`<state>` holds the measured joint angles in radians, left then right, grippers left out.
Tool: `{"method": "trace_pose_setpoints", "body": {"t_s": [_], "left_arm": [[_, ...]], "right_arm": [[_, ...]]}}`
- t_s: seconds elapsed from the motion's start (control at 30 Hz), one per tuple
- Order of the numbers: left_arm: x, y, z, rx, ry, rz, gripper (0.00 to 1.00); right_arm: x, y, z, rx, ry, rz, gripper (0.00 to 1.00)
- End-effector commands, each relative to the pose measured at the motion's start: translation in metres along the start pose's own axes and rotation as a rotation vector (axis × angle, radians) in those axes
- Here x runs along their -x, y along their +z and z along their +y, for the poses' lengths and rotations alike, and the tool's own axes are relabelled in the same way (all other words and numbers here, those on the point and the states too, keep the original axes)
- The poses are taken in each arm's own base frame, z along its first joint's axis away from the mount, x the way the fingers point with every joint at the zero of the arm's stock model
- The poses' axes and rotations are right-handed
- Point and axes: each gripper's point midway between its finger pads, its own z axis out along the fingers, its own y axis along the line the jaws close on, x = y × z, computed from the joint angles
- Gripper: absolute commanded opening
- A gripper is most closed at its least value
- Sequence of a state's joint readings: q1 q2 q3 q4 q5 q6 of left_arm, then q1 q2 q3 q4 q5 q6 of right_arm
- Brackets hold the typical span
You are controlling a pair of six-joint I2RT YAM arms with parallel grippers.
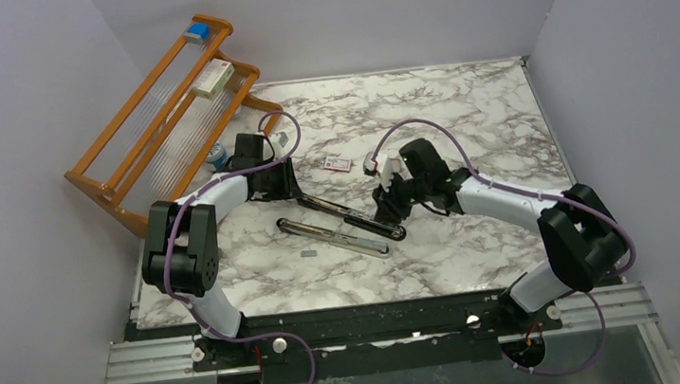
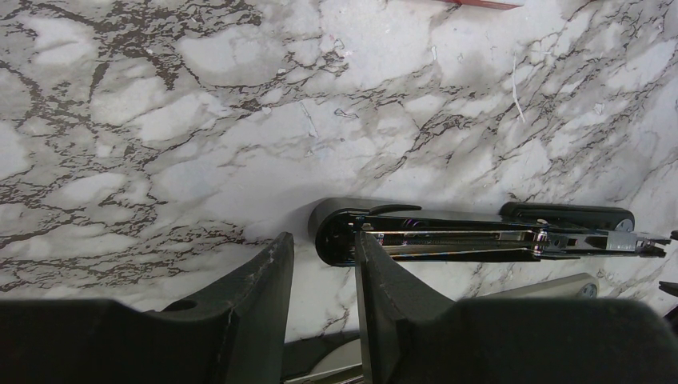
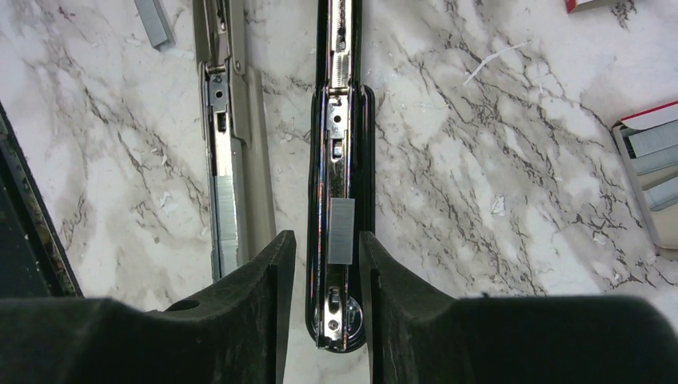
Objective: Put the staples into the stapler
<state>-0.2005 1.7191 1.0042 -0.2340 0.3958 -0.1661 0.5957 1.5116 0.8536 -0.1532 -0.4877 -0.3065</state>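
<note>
The marble worktop point(image 1: 480, 110) fills the middle of the overhead view. A wooden rack point(image 1: 112, 144) leans at its upper-left corner, carrying a white-and-red box point(image 1: 213, 79) and a small blue block point(image 1: 196, 33).

The left arm point(image 1: 213, 200) bends in from the lower left, its wrist near the foot of the rack. The right arm point(image 1: 499, 199) folds in from the lower right, its wrist pointing down at the centre.

The black stapler point(image 1: 353, 216) lies opened flat and slanted at the centre, spanning the gap between the two wrists. Just below it, a light grey stapling tool point(image 1: 336, 238) lies alongside on the same slant, also opened.

The left fingers point(image 2: 260, 296) stand spread at the stapler's rounded end. One tip is at its edge and the other is clear of it, so they are not pinching it.

The right fingers point(image 3: 268, 296) are spread too, one on each side of the stapler's far end, holding nothing.

A small red-and-white packet point(image 1: 338, 163) sits above the stapler. Its grey tray point(image 3: 640, 200) of spare strips shows at the right edge of the right wrist view.

A strip of staples point(image 3: 342, 232) lies in the stapler's shiny rail, just ahead of the right fingers. A loose strip point(image 1: 309, 250) rests on the marble just below the grey tool.
</note>
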Motion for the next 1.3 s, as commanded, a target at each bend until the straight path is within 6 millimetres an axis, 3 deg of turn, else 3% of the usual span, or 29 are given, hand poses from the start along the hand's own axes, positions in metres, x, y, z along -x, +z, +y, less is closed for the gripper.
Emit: {"method": "trace_pose_setpoints", "body": {"t_s": [0.0, 0.4, 0.87, 1.27], "left_arm": [[-0.007, 0.003, 0.014, 0.057, 0.007, 0.036, 0.36], [-0.008, 0.004, 0.013, 0.054, 0.004, 0.04, 0.36], [-0.009, 0.005, 0.013, 0.05, 0.003, 0.043, 0.36], [-0.01, 0.005, 0.012, 0.048, 0.003, 0.046, 0.36]], "right_arm": [[0.016, 0.002, -0.002, -0.022, 0.035, -0.072, 0.38], [0.015, 0.025, -0.018, -0.048, 0.095, -0.049, 0.38], [0.023, 0.037, -0.03, -0.063, 0.125, -0.035, 0.38], [0.011, 0.044, -0.023, -0.005, 0.118, 0.031, 0.38]]}}
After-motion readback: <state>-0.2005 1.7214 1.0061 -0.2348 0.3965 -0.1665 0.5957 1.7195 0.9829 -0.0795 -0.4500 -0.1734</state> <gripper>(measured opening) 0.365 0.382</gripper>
